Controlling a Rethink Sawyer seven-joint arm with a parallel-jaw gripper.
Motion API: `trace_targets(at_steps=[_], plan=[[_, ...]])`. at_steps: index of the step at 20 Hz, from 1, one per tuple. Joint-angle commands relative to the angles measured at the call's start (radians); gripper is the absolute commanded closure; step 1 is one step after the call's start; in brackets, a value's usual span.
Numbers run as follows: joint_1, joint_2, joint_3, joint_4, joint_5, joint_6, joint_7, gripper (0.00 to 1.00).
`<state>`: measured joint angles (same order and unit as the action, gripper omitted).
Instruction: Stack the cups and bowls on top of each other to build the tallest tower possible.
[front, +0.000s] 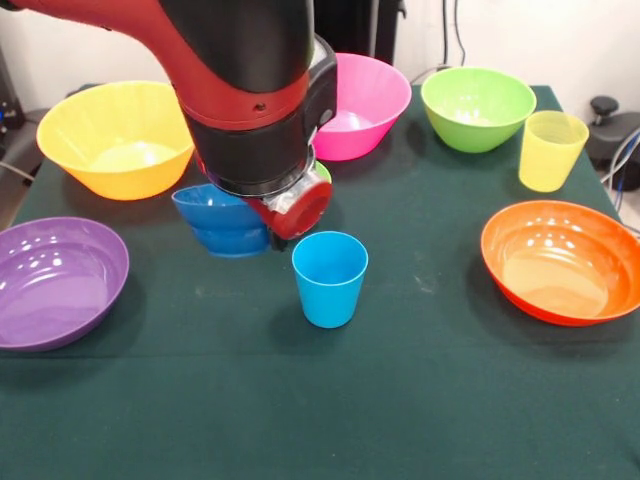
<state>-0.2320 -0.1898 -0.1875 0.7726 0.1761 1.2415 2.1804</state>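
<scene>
Nearest on the dark green surface (420, 400): light blue cup (330, 278), upright, mouth up, standing alone near centre. Nothing stacked on it yet.

Level with it at the sides: purple bowl (55, 282) at the left edge, orange bowl (560, 262) at the right edge, both upright and empty.

Just behind and left of the cup: dark blue bowl (222, 220), tilted, partly hidden under the arm's wrist (262, 130). The gripper itself is masked by the wrist and the red end piece; cannot tell how far it is open, but it has the bowl. The bowl's tilt fits its being gripped at the rim; it may also suggest lifting, but that is a guess.

Further back: translucent yellow cup (551, 150) on the right, upright. Far row: yellow-orange bowl (115, 138) left, pink bowl (362, 105) behind the arm, green bowl (477, 108) right. A sliver of lime green shows beside the red end piece; too hidden to name.

Step in hand, as judged: carrying the dark blue bowl to the purple bowl. No tower started. Next move calls for carrying the bowl left, to above the purple bowl.
</scene>
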Motion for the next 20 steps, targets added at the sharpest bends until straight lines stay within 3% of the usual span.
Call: trace_targets(at_steps=[1,2,6,9,16,20], plan=[[0.005,-0.063,0.054,0.061,-0.124,-0.117,-0.187,1.00],[0.005,-0.080,0.063,0.099,-0.135,-0.229,-0.202,1.00],[-0.020,-0.072,0.108,0.091,-0.153,-0.263,-0.257,1.00],[-0.034,-0.059,0.119,0.068,-0.178,-0.275,-0.296,1.00],[-0.074,-0.080,0.154,0.110,-0.203,-0.288,-0.366,1.00],[-0.088,-0.093,0.163,0.125,-0.215,-0.270,-0.363,1.00]])
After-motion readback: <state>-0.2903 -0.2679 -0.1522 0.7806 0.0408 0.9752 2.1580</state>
